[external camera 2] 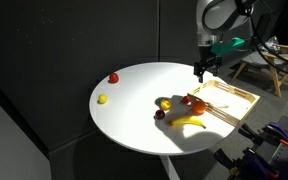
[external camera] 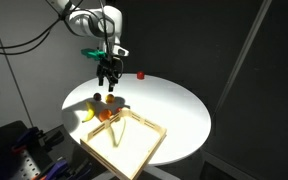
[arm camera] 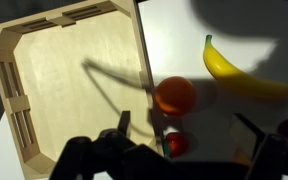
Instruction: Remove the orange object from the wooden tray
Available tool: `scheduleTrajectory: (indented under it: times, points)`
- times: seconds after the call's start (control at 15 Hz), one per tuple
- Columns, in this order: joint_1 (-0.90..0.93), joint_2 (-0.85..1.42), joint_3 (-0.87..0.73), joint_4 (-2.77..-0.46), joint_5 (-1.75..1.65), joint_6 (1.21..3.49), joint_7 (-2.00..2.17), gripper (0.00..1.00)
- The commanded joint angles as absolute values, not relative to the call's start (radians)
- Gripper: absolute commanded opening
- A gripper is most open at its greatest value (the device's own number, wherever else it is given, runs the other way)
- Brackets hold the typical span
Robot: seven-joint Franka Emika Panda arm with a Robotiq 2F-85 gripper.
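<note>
pincer (external camera: 109, 80) released, jaws spread, empty, hanging above the surface (external camera: 174, 105) | red object (arm camera: 176, 143) bottom centre of wrist view, on the surface just outside the bare wooden tray (arm camera: 74, 100), below the plain orange ball (arm camera: 175, 95) | step: removal looks done | next: rise clear without nudging it

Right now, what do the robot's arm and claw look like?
The arm is white and rounded, with dark bands at its joints. A teal-green piece sits at the wrist, and the gripper below is black with two thin fingers.
</note>
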State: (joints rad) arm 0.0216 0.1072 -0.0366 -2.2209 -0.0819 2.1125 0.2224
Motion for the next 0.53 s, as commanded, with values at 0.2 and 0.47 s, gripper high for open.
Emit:
scheduleTrajectory:
  times: [0.2,0.47]
  points:
    - [0.004,-0.065,-0.032,-2.335,-0.052,2.116,0.177,1.00]
    - [0.002,-0.146,-0.033,-2.378,-0.019,2.109,0.110,1.00]
